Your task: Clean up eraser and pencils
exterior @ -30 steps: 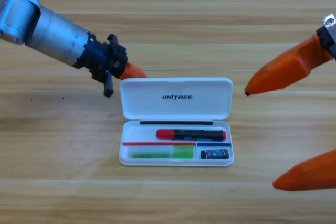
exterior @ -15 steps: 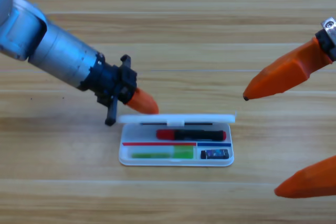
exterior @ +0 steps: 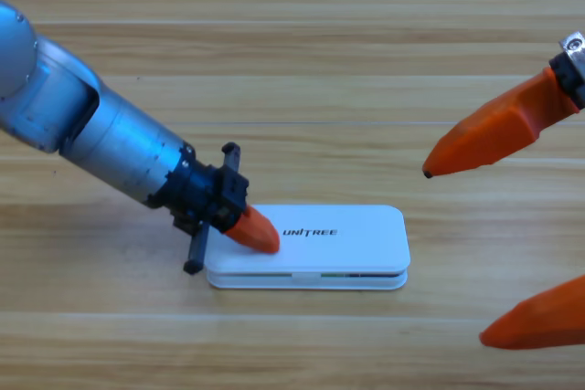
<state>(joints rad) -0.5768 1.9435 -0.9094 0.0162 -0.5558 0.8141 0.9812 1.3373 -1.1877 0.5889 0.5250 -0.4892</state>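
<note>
Eraser and pencils are out of sight under the lid of the white case (exterior: 343, 235), which lies nearly flat over its base, with only a thin dark seam showing along the front edge. Nothing of them can be made out through that gap beyond a faint trace of colour. The left tool (exterior: 256, 230) rests its orange tip on the lid's left end, just beside the printed brand name; whether it is spread or pressed together I cannot tell, since only one orange tip shows. Its grey arm slants in from the upper left corner. The right tool (exterior: 457, 253) waits at the right edge, spread wide and cut off by the frame, well apart from the case. Bare wooden worktop (exterior: 292, 43) lies open behind, in front and to both sides.
</note>
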